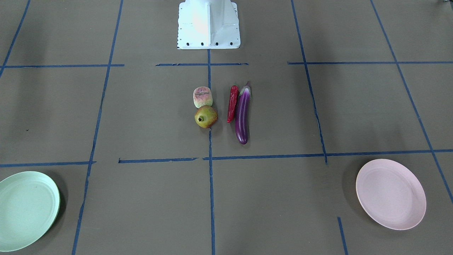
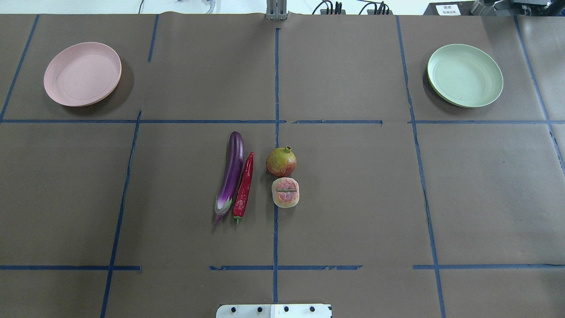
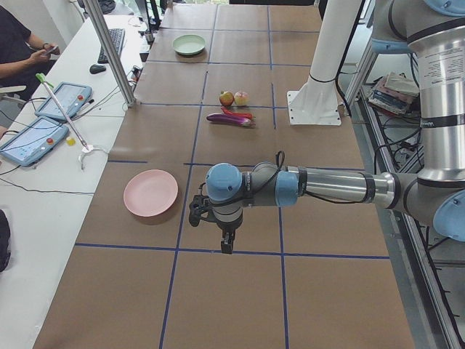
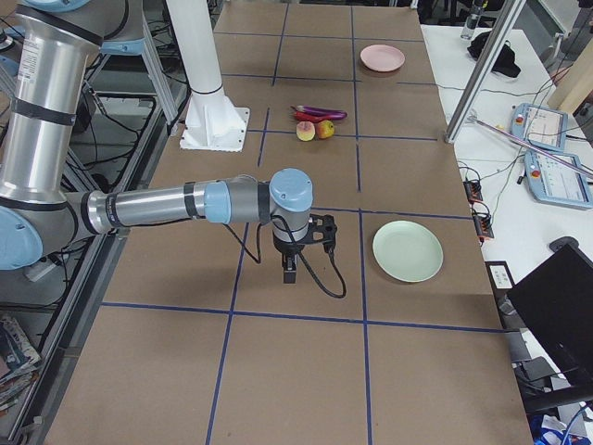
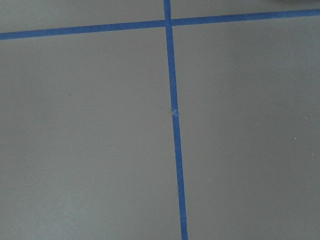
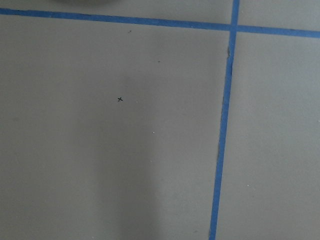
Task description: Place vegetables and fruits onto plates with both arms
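The purple eggplant point(image 2: 231, 174) and red chili pepper point(image 2: 244, 186) lie side by side at the table's middle. Beside them are the pomegranate-like fruit point(image 2: 281, 161) and the pale blocky fruit point(image 2: 285, 192). The pink plate point(image 2: 82, 73) is at the far left and the mint green plate point(image 2: 465, 75) at the far right; both are empty. My left gripper point(image 3: 227, 246) shows only in the exterior left view, pointing down over the table near the pink plate point(image 3: 150, 193). My right gripper point(image 4: 289, 274) shows only in the exterior right view, left of the green plate point(image 4: 408, 250). I cannot tell whether either is open or shut.
The white robot base point(image 1: 208, 24) stands at the table's near edge, in front of the produce. Blue tape lines point(image 2: 276, 79) mark a grid on the brown table. Both wrist views show only bare table and tape. An operator point(image 3: 18, 51) sits at a side desk with tablets.
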You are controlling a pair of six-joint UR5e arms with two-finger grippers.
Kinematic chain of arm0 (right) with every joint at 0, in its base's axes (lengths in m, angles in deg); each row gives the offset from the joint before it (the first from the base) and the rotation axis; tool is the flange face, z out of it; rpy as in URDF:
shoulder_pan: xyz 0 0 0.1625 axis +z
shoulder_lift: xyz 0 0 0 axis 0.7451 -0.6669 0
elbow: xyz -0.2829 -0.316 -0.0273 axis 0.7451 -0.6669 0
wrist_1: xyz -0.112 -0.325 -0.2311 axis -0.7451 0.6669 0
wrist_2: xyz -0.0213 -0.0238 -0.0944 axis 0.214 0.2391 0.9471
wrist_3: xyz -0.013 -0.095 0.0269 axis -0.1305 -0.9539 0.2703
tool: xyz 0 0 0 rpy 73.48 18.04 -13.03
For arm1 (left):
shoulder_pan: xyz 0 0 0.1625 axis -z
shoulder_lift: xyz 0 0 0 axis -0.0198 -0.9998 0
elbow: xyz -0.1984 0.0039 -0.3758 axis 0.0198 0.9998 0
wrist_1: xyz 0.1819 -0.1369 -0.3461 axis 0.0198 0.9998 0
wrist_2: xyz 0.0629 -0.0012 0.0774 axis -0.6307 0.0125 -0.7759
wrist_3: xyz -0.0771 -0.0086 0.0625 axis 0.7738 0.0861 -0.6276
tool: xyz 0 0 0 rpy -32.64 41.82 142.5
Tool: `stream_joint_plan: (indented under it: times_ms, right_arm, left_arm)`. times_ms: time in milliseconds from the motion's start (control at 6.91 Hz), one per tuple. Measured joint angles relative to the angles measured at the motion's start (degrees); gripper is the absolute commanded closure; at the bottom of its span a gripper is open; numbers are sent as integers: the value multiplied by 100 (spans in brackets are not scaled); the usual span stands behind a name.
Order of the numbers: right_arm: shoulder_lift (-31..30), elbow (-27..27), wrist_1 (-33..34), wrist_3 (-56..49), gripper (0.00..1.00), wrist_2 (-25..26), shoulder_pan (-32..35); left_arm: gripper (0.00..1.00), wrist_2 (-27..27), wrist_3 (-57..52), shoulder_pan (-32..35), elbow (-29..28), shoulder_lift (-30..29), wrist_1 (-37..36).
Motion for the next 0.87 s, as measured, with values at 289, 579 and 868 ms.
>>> stream_joint_plan:
  times_ms: [289,579,868]
  right_arm:
    - [356,24,-602,1124,0,-2,-619]
    - [1197,43,-987,3049,0,26,-1587]
    - [2209,65,-1036,4743,0,298,-2546]
  left_arm:
    - [0,16,3,5,20,2,10]
    - [0,26,7,6,49,1,13]
    - [0,165,10,6,35,1,14]
